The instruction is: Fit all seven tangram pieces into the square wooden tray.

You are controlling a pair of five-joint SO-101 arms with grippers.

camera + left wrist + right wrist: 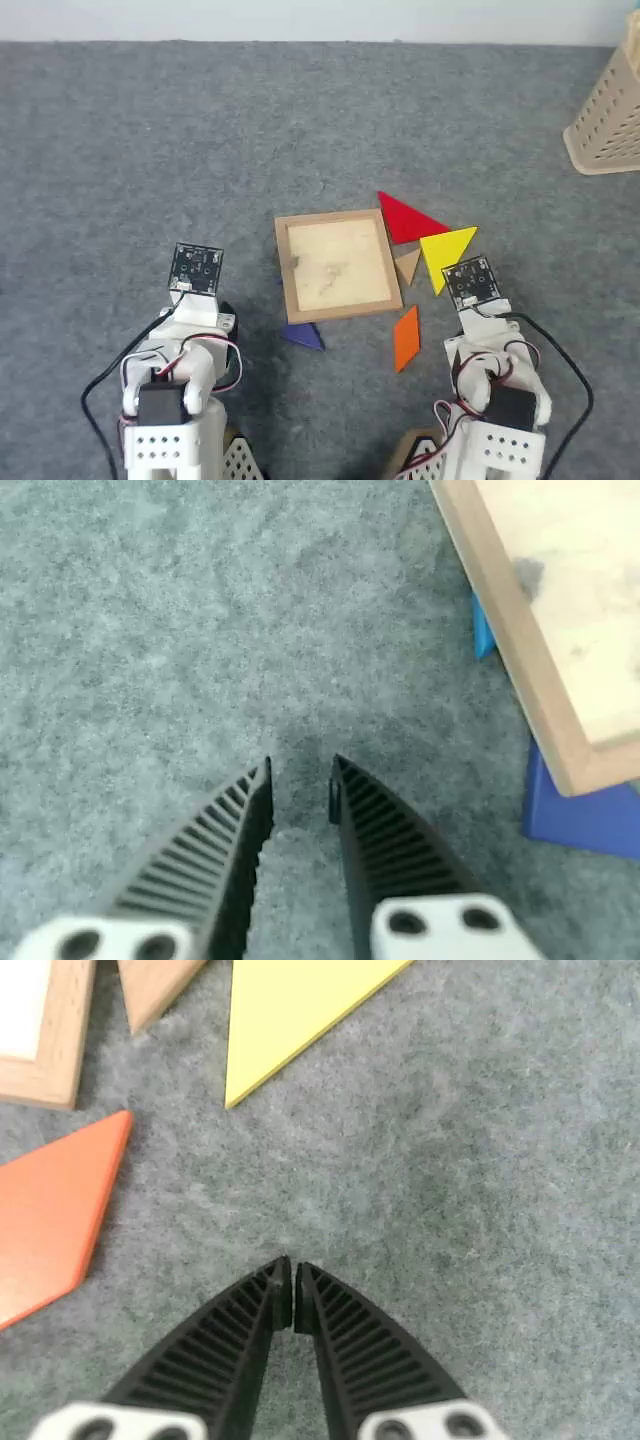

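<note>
The tray [282, 265] was pale bare wood, matt, its floor scuffed. Under it lay rough, fuzzy grey felt [200, 130]. Beside the tray, the red triangle [405, 218], yellow triangle [446, 252], orange piece [406, 338] and blue piece [303, 336] looked smooth and painted, and the small triangle [407, 265] was bare wood. The left gripper [300, 768] and right gripper [292, 1272] were ribbed matt black plastic.

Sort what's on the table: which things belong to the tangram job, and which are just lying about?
Job: tray; red triangle; yellow triangle; wooden triangle; orange parallelogram; blue piece; light-blue piece at the tray's edge.
Lying about: basket.
</note>
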